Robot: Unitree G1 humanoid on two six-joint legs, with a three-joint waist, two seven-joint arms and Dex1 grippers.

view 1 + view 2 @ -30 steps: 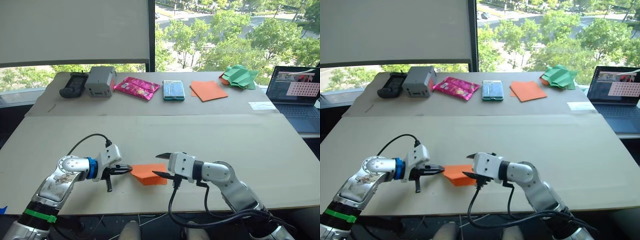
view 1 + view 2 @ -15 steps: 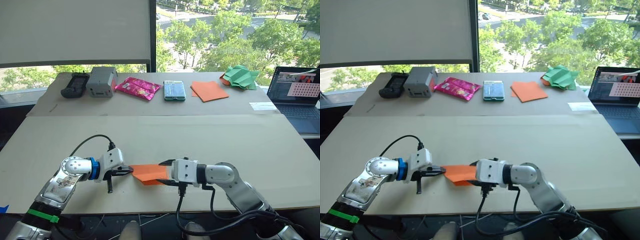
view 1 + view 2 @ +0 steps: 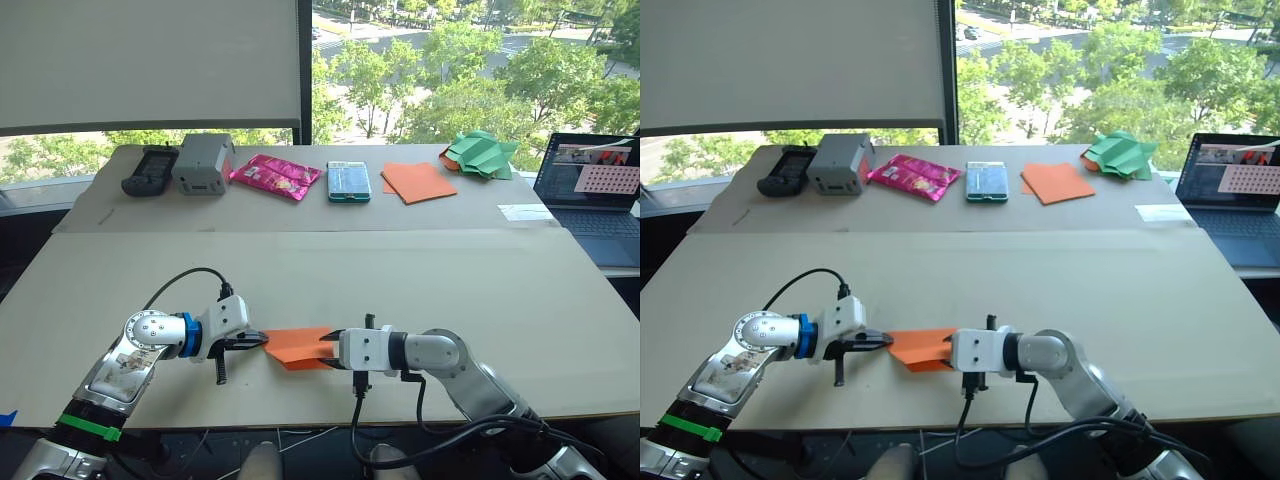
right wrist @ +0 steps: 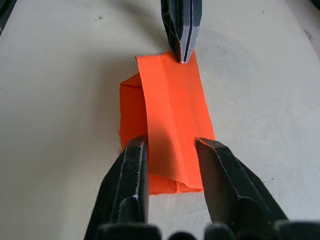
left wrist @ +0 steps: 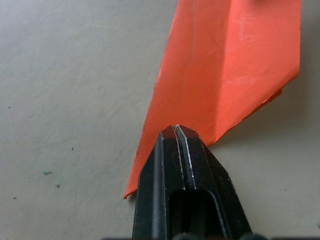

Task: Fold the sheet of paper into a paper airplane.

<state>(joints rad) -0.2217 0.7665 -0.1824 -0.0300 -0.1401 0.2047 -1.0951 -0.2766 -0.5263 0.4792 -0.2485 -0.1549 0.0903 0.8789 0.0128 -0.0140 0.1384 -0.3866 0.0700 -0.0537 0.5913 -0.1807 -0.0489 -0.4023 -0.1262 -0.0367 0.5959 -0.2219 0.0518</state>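
Observation:
The sheet of paper (image 3: 295,343) is bright orange and folded into a narrow strip of layered flaps. It lies flat near the table's front edge. My left gripper (image 3: 258,341) is shut on its left tip; that pinch shows in the left wrist view (image 5: 176,129) and in the right wrist view (image 4: 183,56). My right gripper (image 3: 326,350) is at the paper's right end. It is open, one finger (image 4: 136,160) on each side of a raised lengthwise flap of the paper (image 4: 172,110).
On the far table stand a black device (image 3: 147,170), a grey box (image 3: 203,163), a pink packet (image 3: 274,176), a teal box (image 3: 348,181), smooth orange sheets (image 3: 417,181) and a green paper shape (image 3: 480,153). A laptop (image 3: 595,195) sits at the right.
My right gripper has swung level and moved down onto the paper's right end, its fingers now straddling it. The paper lies much as before. My left gripper has kept its hold.

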